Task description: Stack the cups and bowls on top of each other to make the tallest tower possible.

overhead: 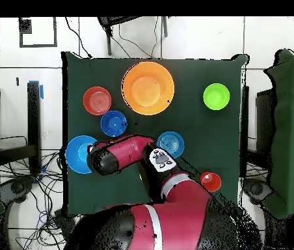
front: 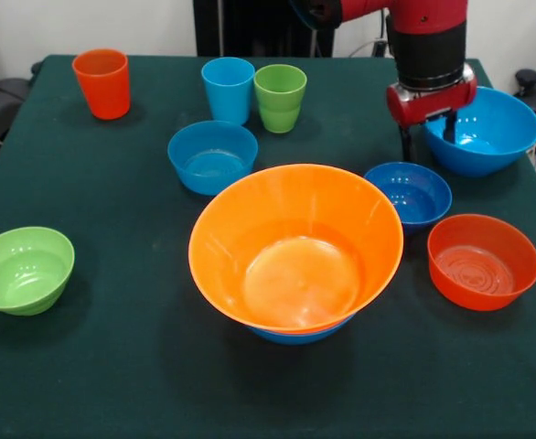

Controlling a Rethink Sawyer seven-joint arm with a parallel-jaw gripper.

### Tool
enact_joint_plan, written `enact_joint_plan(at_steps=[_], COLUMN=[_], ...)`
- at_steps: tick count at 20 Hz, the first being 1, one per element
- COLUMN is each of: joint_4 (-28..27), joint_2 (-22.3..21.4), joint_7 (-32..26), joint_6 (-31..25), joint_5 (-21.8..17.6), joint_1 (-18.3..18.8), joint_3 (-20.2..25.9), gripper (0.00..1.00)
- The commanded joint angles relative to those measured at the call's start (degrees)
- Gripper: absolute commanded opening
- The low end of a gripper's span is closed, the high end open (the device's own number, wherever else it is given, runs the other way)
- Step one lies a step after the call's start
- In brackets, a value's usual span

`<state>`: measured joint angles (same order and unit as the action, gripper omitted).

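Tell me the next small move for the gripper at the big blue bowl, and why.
Probably close and lift. The gripper is open, one finger inside and one outside the near rim of the large bright blue bowl, which stands apart from the tower. The wide yellow-orange bowl tops that pile, so this blue one likely nests there next.

The desk is dark green. On it stand an orange cup, a light blue cup and a lime green cup. The widest bowl is yellow-orange over a bright blue bowl. Other bowls: lime green, medium light blue, dark blue, orange-red with ringed base, bright blue. The arm is red and black.
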<state>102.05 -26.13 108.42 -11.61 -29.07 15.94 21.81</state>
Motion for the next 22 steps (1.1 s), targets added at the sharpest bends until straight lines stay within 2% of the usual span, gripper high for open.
enact_joint_plan(at_steps=[1,8,12,13,22], joint_4=[-8.0,-8.1,-8.1,-8.0,-7.6], joint_2=[5.7,6.7,6.7,6.7,6.4], joint_7=[8.8,7.6,4.7,4.1,2.6], joint_6=[4.9,4.7,2.0,1.7,0.8], joint_5=[2.1,3.5,3.2,3.1,3.2], joint_1=[-2.6,-1.5,-0.7,-0.6,0.0], joint_3=[-4.4,-3.3,-2.1,-2.0,-1.5], gripper=[1.0,1.0,1.0,0.0,0.0])
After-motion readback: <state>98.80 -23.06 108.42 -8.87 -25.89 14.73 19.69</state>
